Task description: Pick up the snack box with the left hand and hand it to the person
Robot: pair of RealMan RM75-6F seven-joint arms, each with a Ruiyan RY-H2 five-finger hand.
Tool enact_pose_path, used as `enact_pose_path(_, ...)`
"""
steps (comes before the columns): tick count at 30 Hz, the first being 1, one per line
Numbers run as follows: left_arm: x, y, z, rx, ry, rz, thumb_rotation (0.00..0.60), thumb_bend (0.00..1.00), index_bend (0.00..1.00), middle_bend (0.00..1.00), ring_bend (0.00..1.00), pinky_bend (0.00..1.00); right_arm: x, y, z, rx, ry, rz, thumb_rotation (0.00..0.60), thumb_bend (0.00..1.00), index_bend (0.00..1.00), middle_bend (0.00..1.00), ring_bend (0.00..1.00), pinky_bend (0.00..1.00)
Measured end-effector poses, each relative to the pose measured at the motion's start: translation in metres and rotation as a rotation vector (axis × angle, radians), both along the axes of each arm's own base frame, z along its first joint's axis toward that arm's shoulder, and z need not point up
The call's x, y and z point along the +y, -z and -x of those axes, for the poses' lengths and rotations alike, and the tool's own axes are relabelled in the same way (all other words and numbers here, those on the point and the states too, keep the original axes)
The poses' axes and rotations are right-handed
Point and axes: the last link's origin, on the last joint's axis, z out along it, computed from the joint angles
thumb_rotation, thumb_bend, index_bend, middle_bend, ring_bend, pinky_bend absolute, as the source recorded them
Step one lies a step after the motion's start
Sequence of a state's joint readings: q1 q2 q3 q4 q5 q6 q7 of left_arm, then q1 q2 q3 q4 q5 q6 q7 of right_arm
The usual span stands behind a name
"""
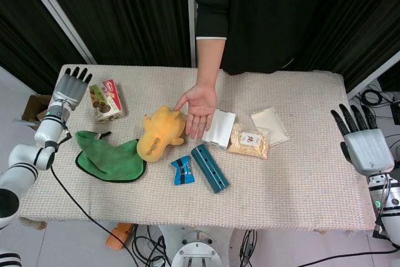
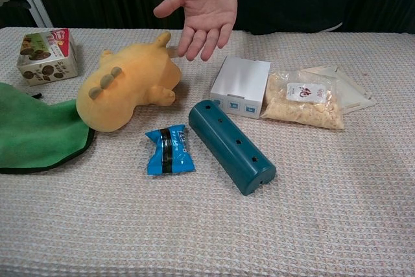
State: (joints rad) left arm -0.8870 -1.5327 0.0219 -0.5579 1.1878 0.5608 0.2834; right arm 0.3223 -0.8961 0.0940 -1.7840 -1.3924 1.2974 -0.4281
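Observation:
The snack box [image 1: 106, 99], red, green and cream with biscuit pictures, lies at the table's far left; the chest view shows the snack box [image 2: 47, 55] at its top left. My left hand [image 1: 70, 88] hovers just left of it with fingers spread, holding nothing and apart from the box. It shows partly at the chest view's top left edge. The person's hand [image 1: 199, 105] waits palm up over the table's middle, also seen as the open palm [image 2: 202, 12]. My right hand [image 1: 364, 144] is open beyond the table's right edge.
A yellow plush toy [image 1: 161, 132] and a green cloth [image 1: 110, 156] lie right of and below the box. A blue packet [image 1: 182, 170], teal cylinder [image 1: 209, 167], white box [image 1: 219, 129], snack bag [image 1: 249, 141] and envelope [image 1: 270, 124] fill the middle of the beige table [image 1: 300, 179].

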Motion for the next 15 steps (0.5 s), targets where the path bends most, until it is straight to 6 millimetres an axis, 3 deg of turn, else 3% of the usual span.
enact_pose_path(6,-0.002,0.016,0.002,-0.061,0.025,-0.004,0.600,0.00,0.00,0.00,0.02,0.15,0.002,-0.003,0.001,-0.014,0.006,0.011,0.600,0.37,0.00,0.00,0.00,0.00)
enact_pose_path(15,-0.007,0.050,-0.011,-0.060,0.125,0.097,0.600,0.00,0.00,0.00,0.02,0.15,0.004,-0.004,0.007,-0.022,0.021,0.011,0.600,0.37,0.00,0.00,0.00,0.00)
